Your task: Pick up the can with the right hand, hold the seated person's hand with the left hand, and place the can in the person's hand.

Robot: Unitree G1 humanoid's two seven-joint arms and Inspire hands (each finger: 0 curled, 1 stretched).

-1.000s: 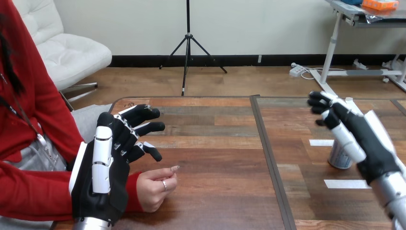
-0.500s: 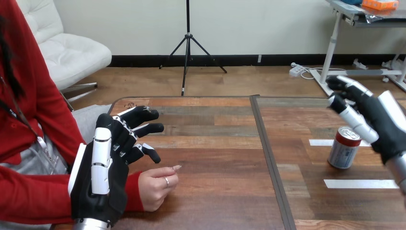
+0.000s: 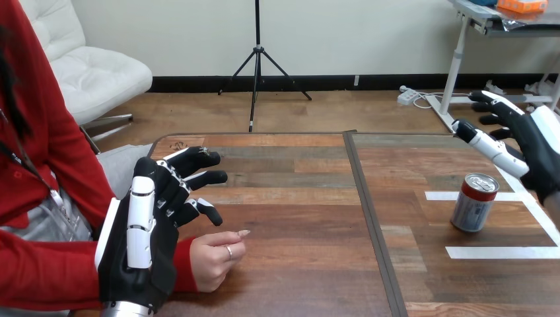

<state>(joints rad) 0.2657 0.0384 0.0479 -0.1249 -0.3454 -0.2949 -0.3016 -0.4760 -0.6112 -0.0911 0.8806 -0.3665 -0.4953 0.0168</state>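
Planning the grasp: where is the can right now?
In the head view, the can stands upright on the table's right side, within the white tape marks, below the open right robot hand and apart from it.

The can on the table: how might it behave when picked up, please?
Standing upright and narrow, the can may tip if nudged sideways, then roll. Its smooth, shiny wall probably slips under a loose grip.

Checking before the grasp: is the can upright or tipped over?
Upright. The can stands on its base on the table, its top facing up, apart from the right hand.
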